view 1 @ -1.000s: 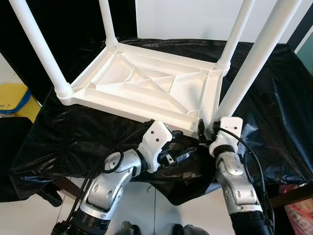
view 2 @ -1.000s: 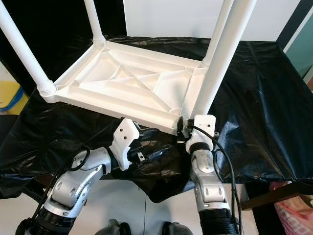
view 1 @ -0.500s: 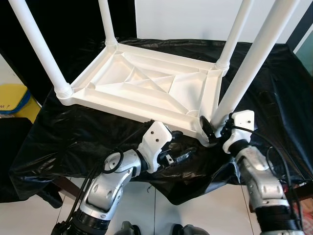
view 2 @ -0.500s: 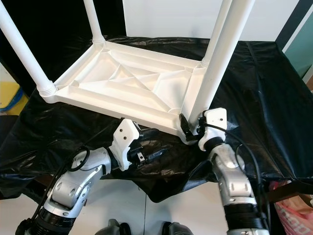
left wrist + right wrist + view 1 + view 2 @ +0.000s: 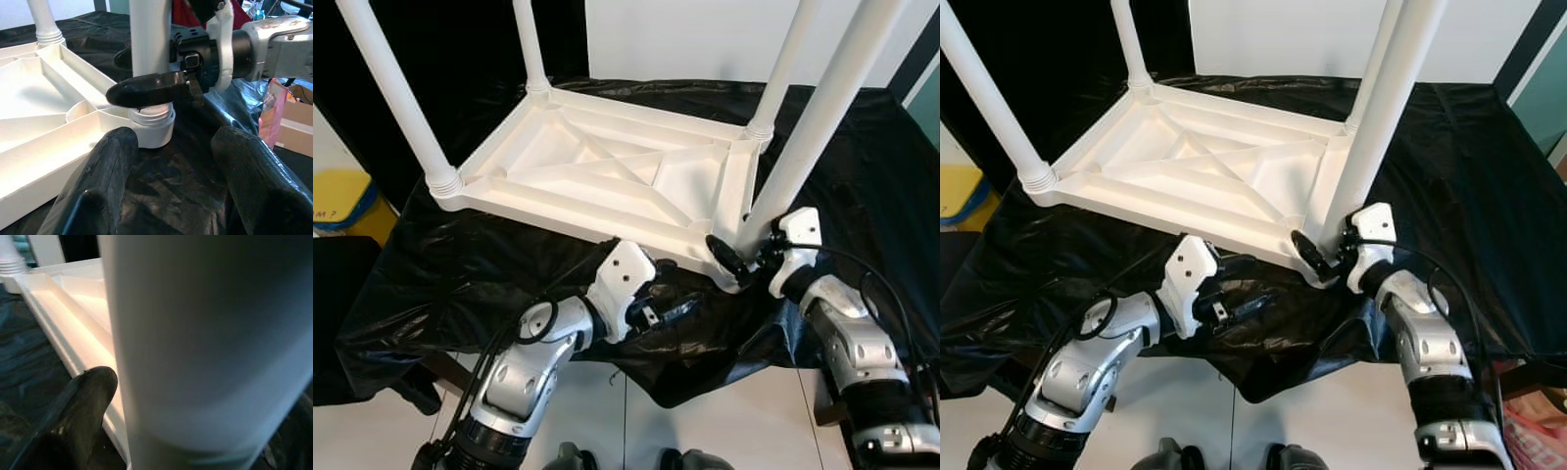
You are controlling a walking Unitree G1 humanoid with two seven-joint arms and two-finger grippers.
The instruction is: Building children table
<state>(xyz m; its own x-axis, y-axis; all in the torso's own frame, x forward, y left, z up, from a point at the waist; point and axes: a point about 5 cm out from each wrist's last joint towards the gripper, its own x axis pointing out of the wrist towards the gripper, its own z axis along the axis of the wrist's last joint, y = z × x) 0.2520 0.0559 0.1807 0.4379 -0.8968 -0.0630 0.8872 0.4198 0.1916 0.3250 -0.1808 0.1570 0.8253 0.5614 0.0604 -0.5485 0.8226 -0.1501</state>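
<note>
1. On the black-sheeted work surface (image 5: 862,147) the white children's table (image 5: 607,171) lies upside down, its ribbed underside facing up and four white legs rising from its corners; the near right leg (image 5: 803,147) stands in its corner socket (image 5: 151,128), the corner closest to the robot's right arm

2. What could go wrong, as I judge it: the leg may not be fully home in the socket, and a sideways pull from the right gripper could tilt it or drag the whole light tabletop across the slippery sheet; the plastic sheet is loose and wrinkled, so it could bunch under the frame or snag a finger; the left gripper sits idle just in front of the near edge, and a sudden shift of the table could knock into it

3. The right gripper (image 5: 736,262) is at the foot of the near right leg, just above the socket; one black finger (image 5: 151,90) lies across the leg's front and the other passes behind it, so the fingers clasp the leg

4. The left gripper (image 5: 661,311) hovers low over the sheet just before the table's near edge, fingers (image 5: 93,186) spread wide apart and holding nothing, aimed at the same corner
</note>
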